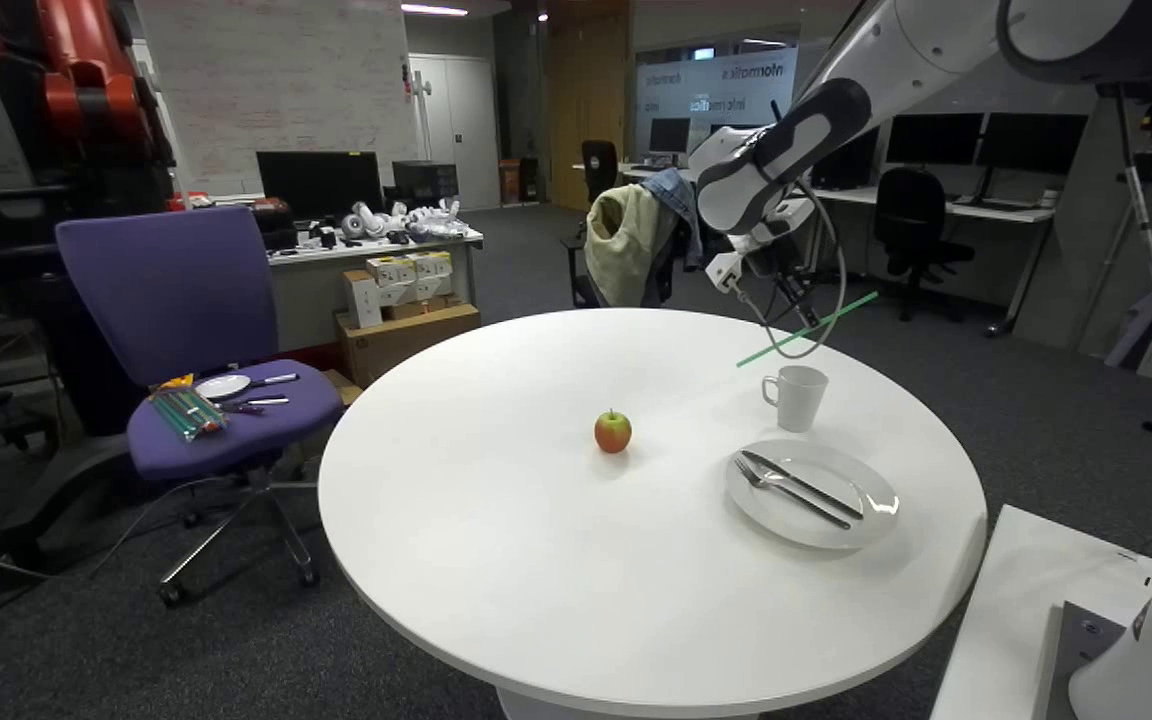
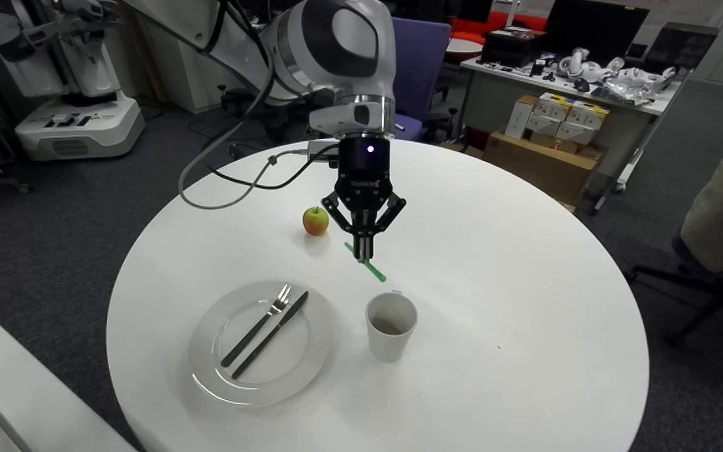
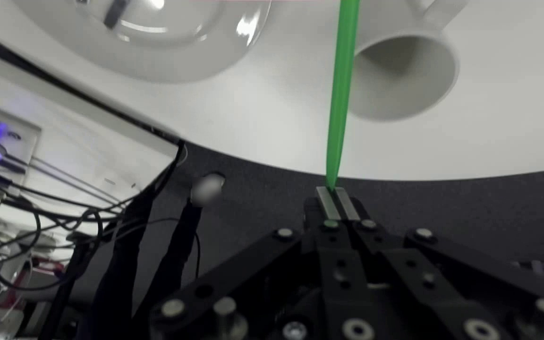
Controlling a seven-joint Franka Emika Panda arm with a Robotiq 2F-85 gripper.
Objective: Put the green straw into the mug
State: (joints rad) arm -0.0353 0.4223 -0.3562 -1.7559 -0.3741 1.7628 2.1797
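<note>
My gripper (image 1: 810, 318) is shut on the green straw (image 1: 761, 354), gripping it near its middle in an exterior view. The straw (image 2: 375, 272) is held slanting in the air, apart from the mug. The white mug (image 1: 800, 402) stands upright on the table, its opening facing up; it also shows in an exterior view (image 2: 388, 339). In the wrist view the straw (image 3: 342, 80) runs from the fingertips (image 3: 333, 191) up past the left side of the mug's mouth (image 3: 413, 89). The gripper (image 2: 363, 258) is above and behind the mug there. The straw's other end is hidden in the wrist view.
A white plate (image 2: 211, 339) with a fork (image 2: 258, 326) and a knife (image 2: 273, 333) on it lies beside the mug. An apple (image 1: 613, 432) sits on the round white table (image 1: 516, 570). A cable (image 2: 193, 182) loops from the wrist. A purple chair (image 1: 176, 290) stands beyond the table.
</note>
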